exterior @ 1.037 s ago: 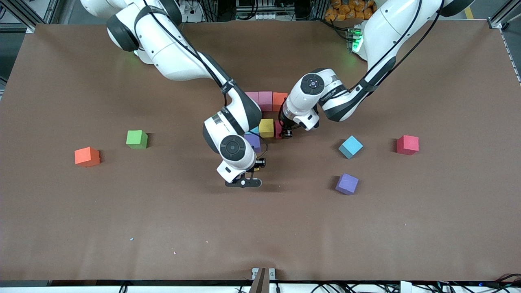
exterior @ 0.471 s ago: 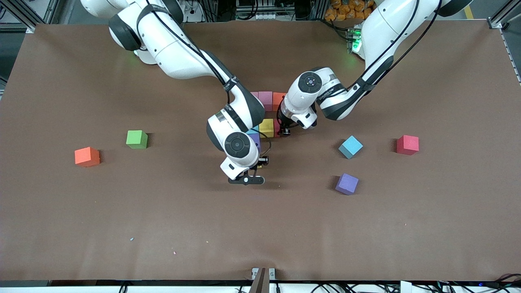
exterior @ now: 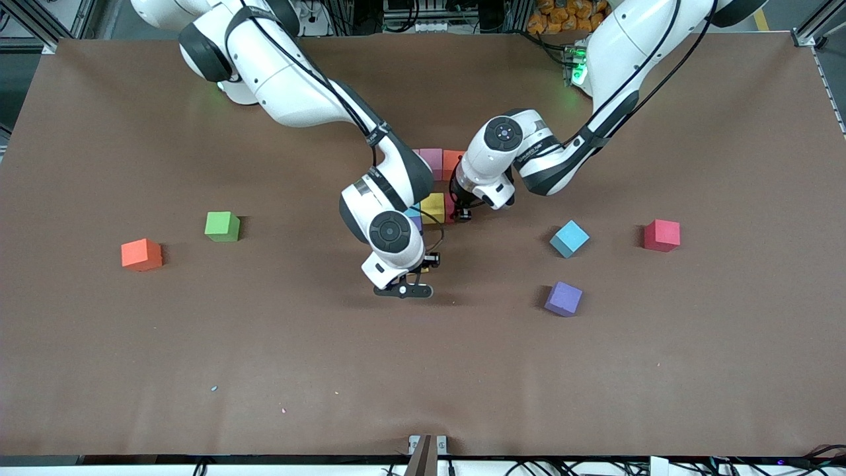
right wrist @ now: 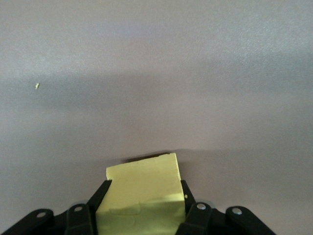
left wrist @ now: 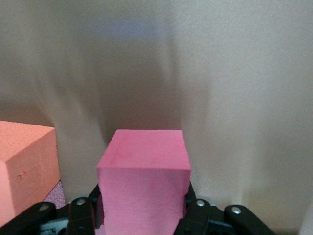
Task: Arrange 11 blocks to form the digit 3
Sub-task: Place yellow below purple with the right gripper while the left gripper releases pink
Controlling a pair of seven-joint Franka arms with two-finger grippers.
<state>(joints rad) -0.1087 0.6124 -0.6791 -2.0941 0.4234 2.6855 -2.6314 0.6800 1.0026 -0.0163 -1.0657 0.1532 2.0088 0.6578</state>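
Now the right gripper [right wrist: 142,205] clamps its fingers on a matte yellow foam cube [right wrist: 142,193] over the brown tabletop [exterior: 198,344]; left gripper [left wrist: 143,213] grips a pink cube [left wrist: 143,181] beside the orange cube [left wrist: 24,169].

A robotics lab, probably: aluminium framing [exterior: 39,23] and cable bundles [exterior: 423,20] edge the brown-papered table [exterior: 198,370] under two Franka arms.

Both tools [left wrist: 142,215] [right wrist: 142,210] clamped, low
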